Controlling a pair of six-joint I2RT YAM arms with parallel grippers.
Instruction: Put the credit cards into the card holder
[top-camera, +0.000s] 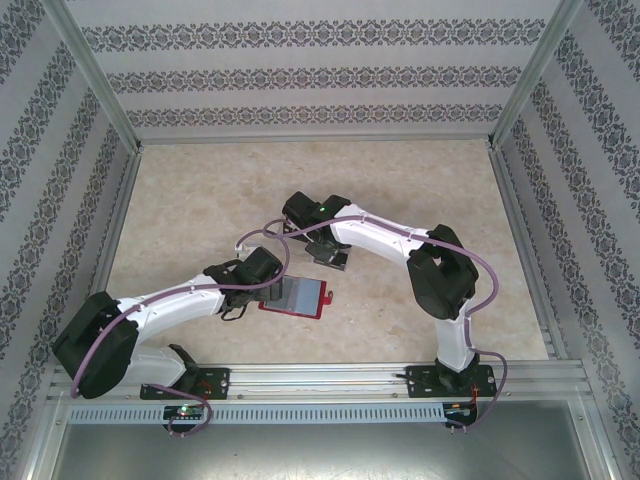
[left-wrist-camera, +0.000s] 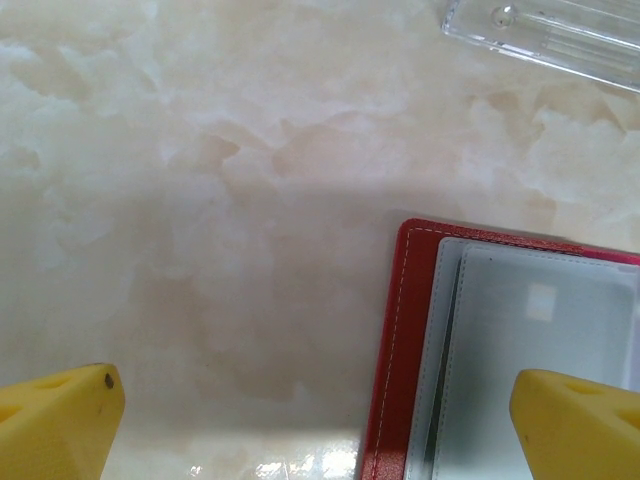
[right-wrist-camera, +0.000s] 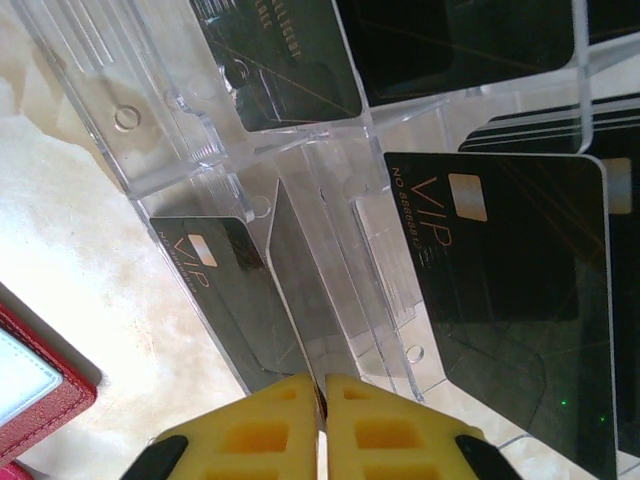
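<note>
Marble table (top-camera: 200, 200): wallet (top-camera: 295, 298) lies open, pockets seemingly empty, at seven o'clock from tray (right-wrist-camera: 150, 140). Left gripper (left-wrist-camera: 318, 420) spread above it. Right gripper (right-wrist-camera: 322, 400) pressed together, apparently pinching one card (right-wrist-camera: 292, 280). Other cards (right-wrist-camera: 510, 290) still in the tray.

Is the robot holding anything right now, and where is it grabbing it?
The right gripper is pinched shut on the near edge of a black card in the clear tray. The left gripper is open, empty.

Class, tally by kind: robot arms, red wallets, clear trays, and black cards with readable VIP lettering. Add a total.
Robot arms: 2
Red wallets: 1
Clear trays: 1
Black cards with readable VIP lettering: 2
Total: 6
</note>
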